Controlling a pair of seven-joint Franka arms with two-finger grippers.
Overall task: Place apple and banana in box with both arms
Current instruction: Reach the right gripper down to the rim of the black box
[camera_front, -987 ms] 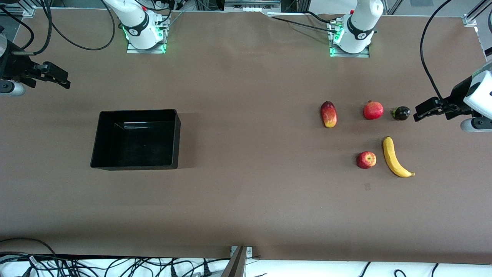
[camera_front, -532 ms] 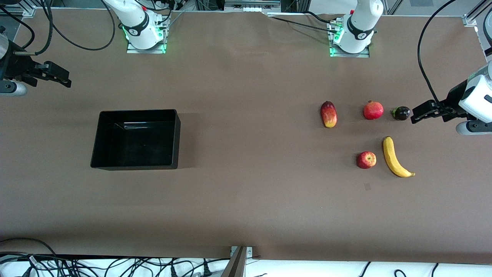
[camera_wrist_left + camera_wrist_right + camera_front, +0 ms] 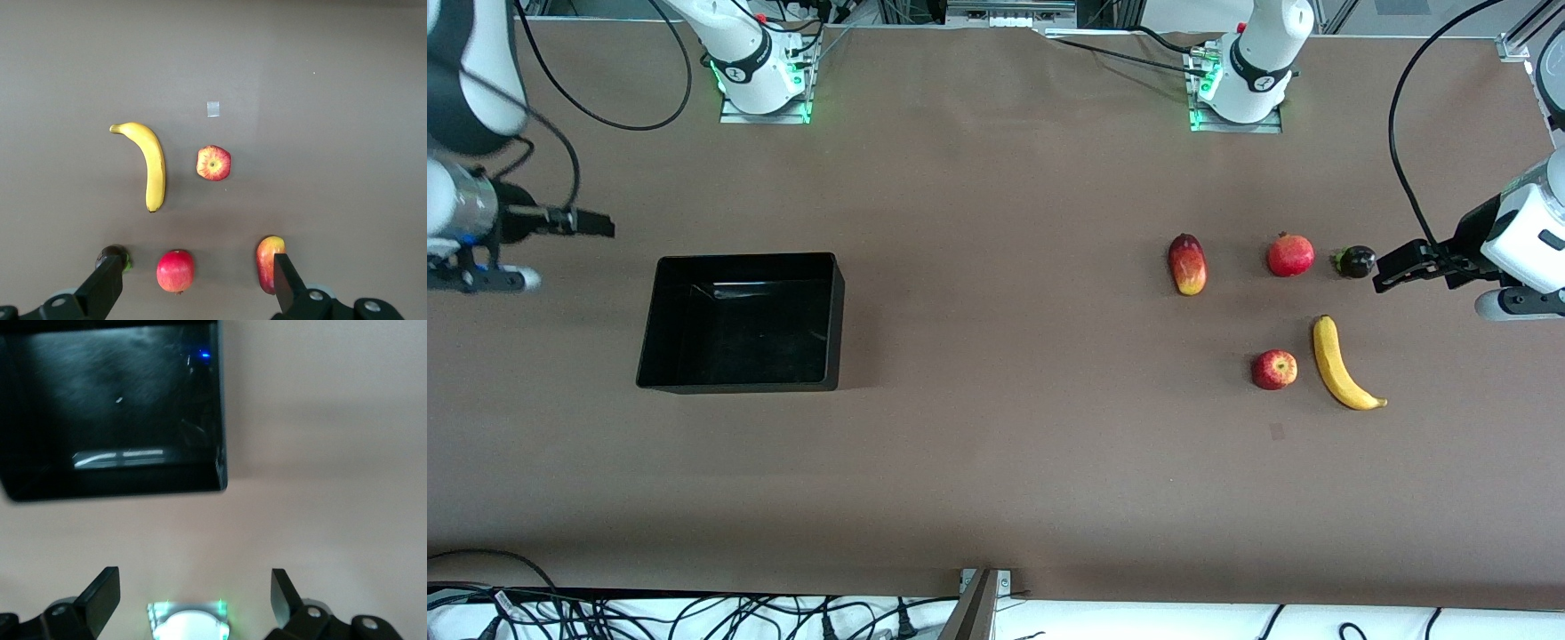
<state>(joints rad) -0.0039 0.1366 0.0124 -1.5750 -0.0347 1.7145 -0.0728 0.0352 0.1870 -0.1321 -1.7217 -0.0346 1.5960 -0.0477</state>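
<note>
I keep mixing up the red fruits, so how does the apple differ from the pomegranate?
The apple has a yellowish patch and a stem dimple; the pomegranate is evenly red with a small crown. The apple is smaller. It lies beside the banana, nearer the front camera; the pomegranate sits beside the dark fruit. Both are round and rest untouched on the table.

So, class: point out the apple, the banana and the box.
apple [image 3: 1274, 370], front view, middle of its red skin.
banana [image 3: 1334, 363], front view, middle of its curved body.
box [image 3: 747, 259], front view, rim nearest the robots' bases.
</note>
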